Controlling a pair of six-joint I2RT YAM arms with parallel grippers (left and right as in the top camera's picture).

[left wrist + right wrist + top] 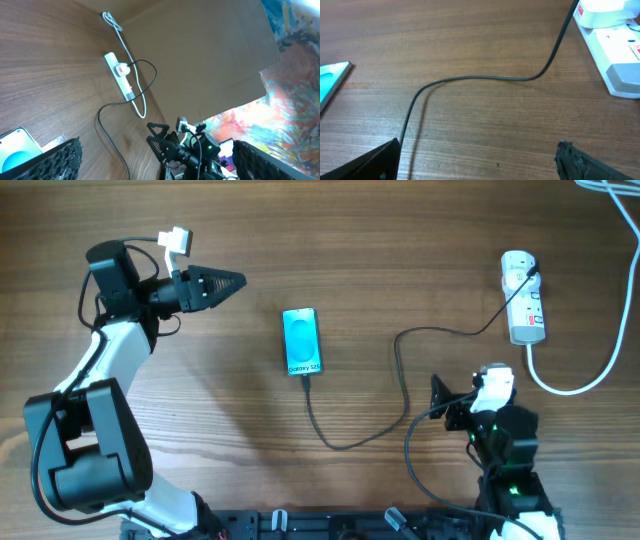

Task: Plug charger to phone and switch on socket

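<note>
The phone (302, 340) lies flat mid-table with its teal screen up, and it also shows at the edges of the wrist views (15, 152) (331, 80). The charger (400, 365), a thin black cable, runs from the socket (523, 300) in a loop to the phone's near end, where its tip (306, 380) touches; I cannot tell whether it is seated. My left gripper (235, 280) hovers open, left of the phone. My right gripper (460, 395) is open beside the cable loop, below the socket. Both hold nothing.
A thick white cord (580, 380) curves from the socket toward the right table edge and up to the far corner. In the left wrist view, the right arm (182, 147) stands between my fingers (55, 162), over the table.
</note>
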